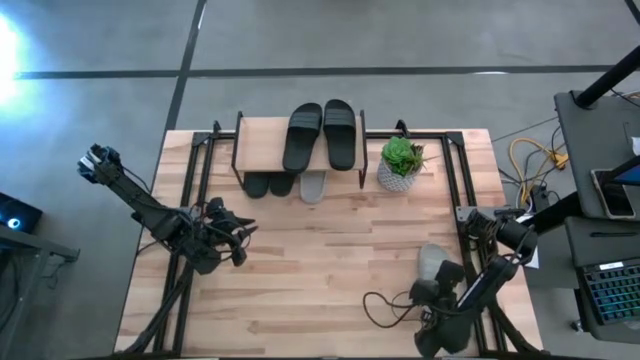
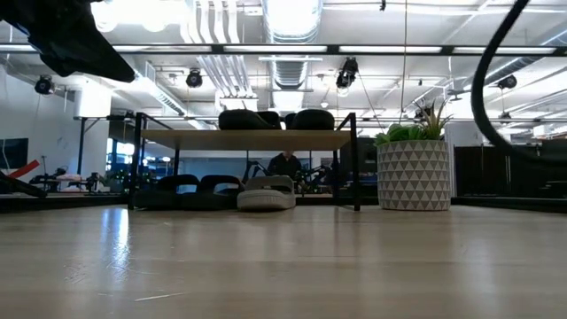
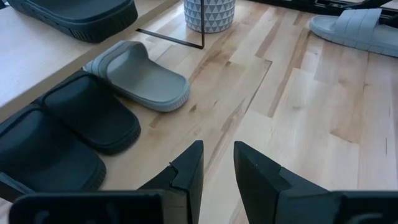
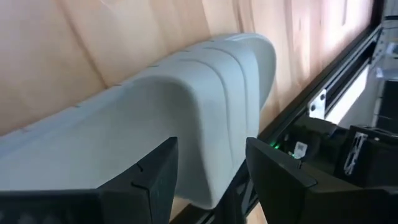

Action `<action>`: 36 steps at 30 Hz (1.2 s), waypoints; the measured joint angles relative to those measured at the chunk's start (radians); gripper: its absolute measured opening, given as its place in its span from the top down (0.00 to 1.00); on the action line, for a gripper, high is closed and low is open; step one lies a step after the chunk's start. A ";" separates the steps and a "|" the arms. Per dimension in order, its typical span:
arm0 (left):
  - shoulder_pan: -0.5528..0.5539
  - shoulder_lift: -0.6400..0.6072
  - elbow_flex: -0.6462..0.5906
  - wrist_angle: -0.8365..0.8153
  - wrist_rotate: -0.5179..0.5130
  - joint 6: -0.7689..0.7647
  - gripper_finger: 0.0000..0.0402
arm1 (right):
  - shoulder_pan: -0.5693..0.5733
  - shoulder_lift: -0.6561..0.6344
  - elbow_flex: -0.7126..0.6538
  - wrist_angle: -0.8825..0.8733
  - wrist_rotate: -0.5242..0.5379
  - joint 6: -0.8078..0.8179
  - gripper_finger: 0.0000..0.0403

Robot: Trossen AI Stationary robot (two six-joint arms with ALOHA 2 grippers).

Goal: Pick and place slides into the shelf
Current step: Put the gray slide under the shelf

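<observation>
Light grey foam filled the right wrist view: the loose grey slide point(image 4: 186, 118) lay directly ahead of the right claw point(image 4: 208, 171), whose two dark fingers point(image 4: 152, 177) stood apart with the sandal's strap between them. Whether either pad touched the foam could not be told. From above, that right claw point(image 1: 440, 290) sat near the front right of the wooden surface point(image 1: 330, 280), and the same grey slide point(image 1: 432, 262) lay just beyond it, well apart from the shelf point(image 1: 262, 145).

The shelf stood at the back of the surface. On its plank top lay one black pair point(image 1: 320, 135), side by side. Beneath the plank, on the surface itself, rested the other black pair point(image 1: 268, 184) and, just beside it, the second grey slide point(image 1: 313, 186). The low view showed these three tucked under the shelf point(image 2: 248, 139), the grey one point(image 2: 266, 193) at the right of the row. A potted plant point(image 1: 401, 163) in a patterned white pot stood close to the shelf's right end.

The left claw point(image 1: 238, 240) hung over the left part of the surface, holding nothing. Its fingers point(image 3: 186, 177) were only slightly apart, a narrow gap between them, and pointed right, over the bare wood in front of the shelf. In that wrist view the loose grey slide point(image 3: 354, 28) showed far off.
</observation>
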 joint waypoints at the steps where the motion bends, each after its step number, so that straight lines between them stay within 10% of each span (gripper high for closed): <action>1: 0.000 0.000 0.000 0.000 0.000 0.000 0.81 | 0.000 0.000 -0.011 0.003 0.000 0.000 0.55; 11: 0.000 0.001 0.000 0.000 0.018 -0.001 0.81 | -0.036 0.001 -0.092 0.000 0.071 -0.061 0.59; 20: 0.000 0.001 0.000 0.000 0.019 -0.001 0.81 | -0.165 0.002 -0.129 0.045 0.158 -0.128 0.95; 36: 0.000 0.000 0.000 0.000 0.019 0.000 0.81 | -0.541 0.001 0.143 0.411 0.717 -0.784 0.98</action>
